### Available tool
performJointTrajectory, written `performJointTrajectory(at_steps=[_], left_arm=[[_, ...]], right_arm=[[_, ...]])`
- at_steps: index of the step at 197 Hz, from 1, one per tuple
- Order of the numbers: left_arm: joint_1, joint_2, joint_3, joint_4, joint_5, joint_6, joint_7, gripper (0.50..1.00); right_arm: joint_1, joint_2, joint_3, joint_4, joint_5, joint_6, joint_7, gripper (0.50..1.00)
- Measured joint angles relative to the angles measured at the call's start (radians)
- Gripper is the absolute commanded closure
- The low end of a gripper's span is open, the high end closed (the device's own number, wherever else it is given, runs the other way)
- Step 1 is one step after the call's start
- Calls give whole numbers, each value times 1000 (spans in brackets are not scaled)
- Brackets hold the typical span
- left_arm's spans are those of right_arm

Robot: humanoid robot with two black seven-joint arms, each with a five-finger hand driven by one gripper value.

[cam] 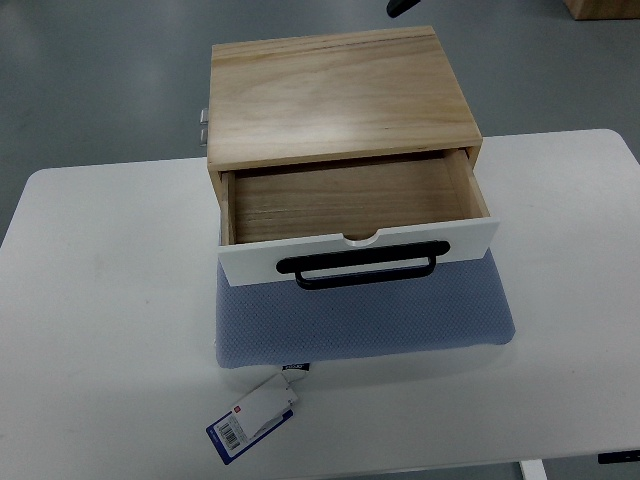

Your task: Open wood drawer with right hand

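Wood drawer (345, 205) at frame centre stands pulled out, black handle (357, 268) free; no robot hand shows, so its grip cannot be told.

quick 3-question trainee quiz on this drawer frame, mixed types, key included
1. True or false: the drawer is pulled out and holds nothing.
2. The handle on the white drawer front is: A) silver B) black C) wooden
3. What does the wooden box sit on?

Key: 1 true; 2 B; 3 a blue-grey cushion on the white table. Neither robot hand shows.
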Motion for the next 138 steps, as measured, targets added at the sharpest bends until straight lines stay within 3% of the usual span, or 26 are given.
performJointTrajectory(at_steps=[26,60,93,138], left_arm=[[0,0,0,-1,0,0,0,500],[0,0,0,-2,0,0,0,500],[0,0,0,-6,2,0,0,500],[0,0,-1,-4,2,0,0,500]], right_arm=[[-254,18,268,-167,4,-116,166,554],[-562,86,631,-262,5,-208,359,556],[-765,236,910,-383,7,-216,418,554],[-914,405,1162,-487,7,-208,434,554]])
